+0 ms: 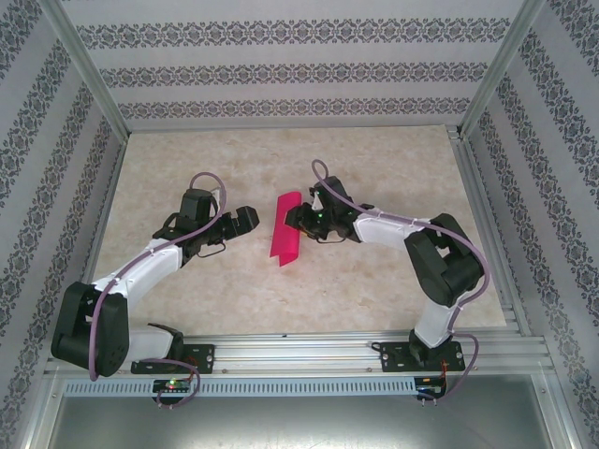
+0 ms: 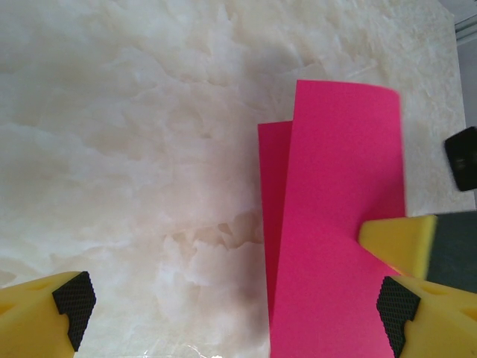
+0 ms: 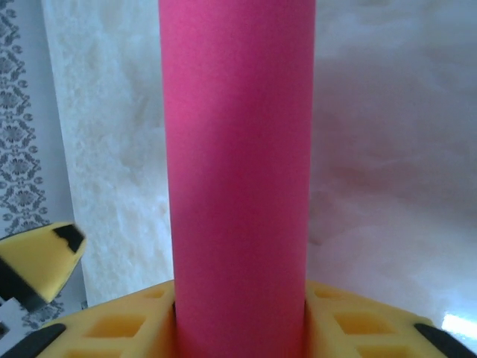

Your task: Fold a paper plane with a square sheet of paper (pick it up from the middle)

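- The near end of the square sheet of paper (image 1: 282, 251) hangs unsupported over the middle of the table (image 1: 187, 299), well back from its near edge; I judge it could sag or twist once the sheet is moved
- The right gripper (image 1: 299, 221) is clamped on the sheet from its right side, and the paper bows into a rounded band between the jaws — squeezing that curve could set a stray crease, or let the thin paper slide out
- The left gripper (image 1: 245, 221) stands with jaws wide apart just beside the sheet's left side, not touching it; closing from here it might catch only one of the two overlapping layers
- Toward the table's far edge the layers sit offset — pressing them flat like this would likely fix an uneven fold
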